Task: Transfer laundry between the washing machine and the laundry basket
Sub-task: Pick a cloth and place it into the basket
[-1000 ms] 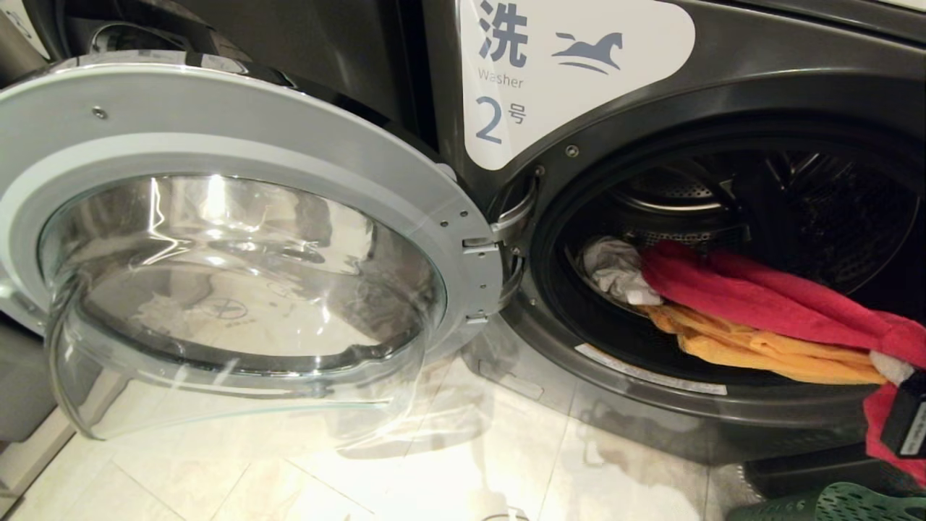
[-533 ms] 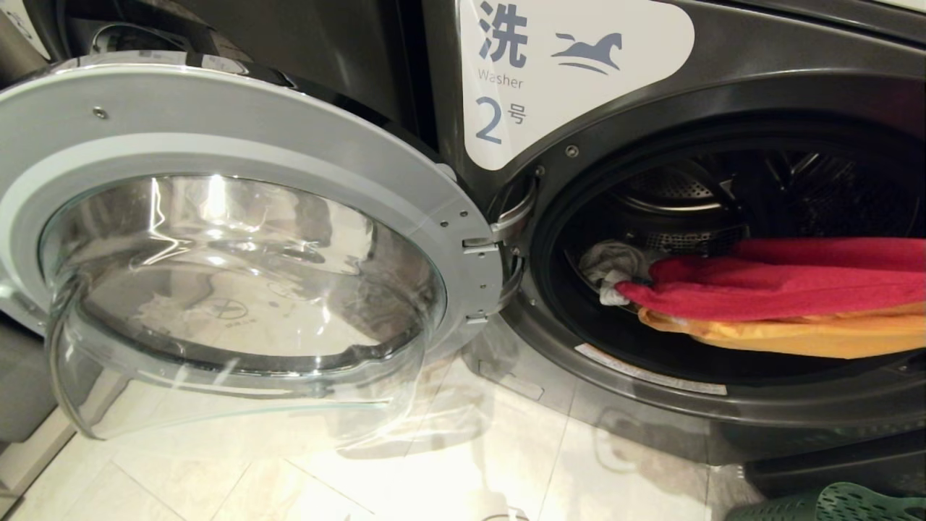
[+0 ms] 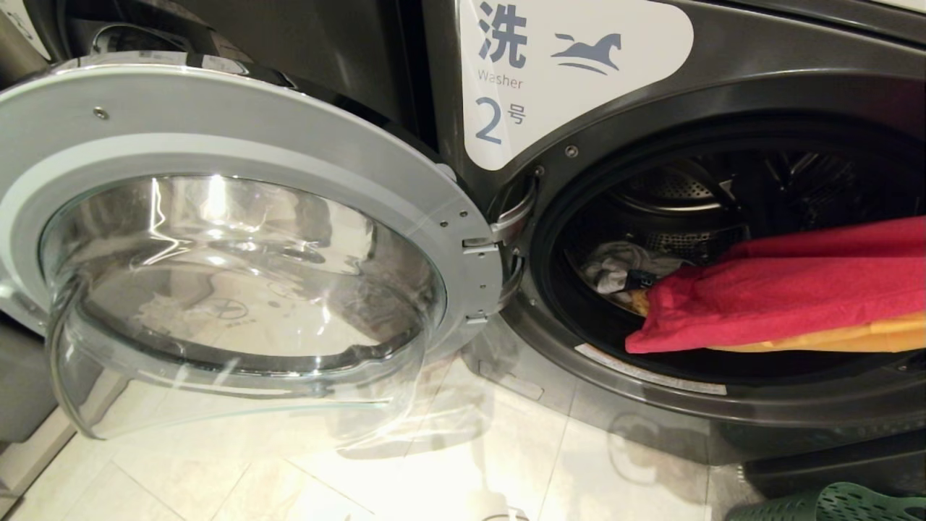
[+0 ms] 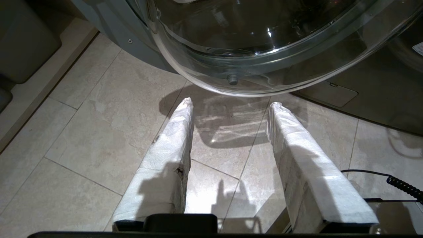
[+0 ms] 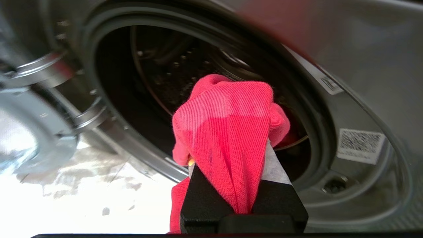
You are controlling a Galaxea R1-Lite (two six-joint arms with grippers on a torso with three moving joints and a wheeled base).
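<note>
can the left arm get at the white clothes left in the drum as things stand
Probably not easily. The left gripper hangs open over the floor tiles under the open glass door, which stands between it and the drum. The white clothes lie deep inside, partly behind the red garment that the right gripper holds.

The left gripper (image 4: 231,105) hangs above the tiled floor (image 4: 99,132), its 2 white-wrapped fingers (image 4: 172,155) standing apart with bare tile between them and nothing held. Just beyond the fingertips bulges the glass door (image 4: 264,49) of the washing machine (image 4: 380,92), whose dark front panel runs on past the door. Under the door lie its shadow and bright reflections. A coiled black cable (image 4: 403,186) lies beside 1 finger, away from the door.
</note>
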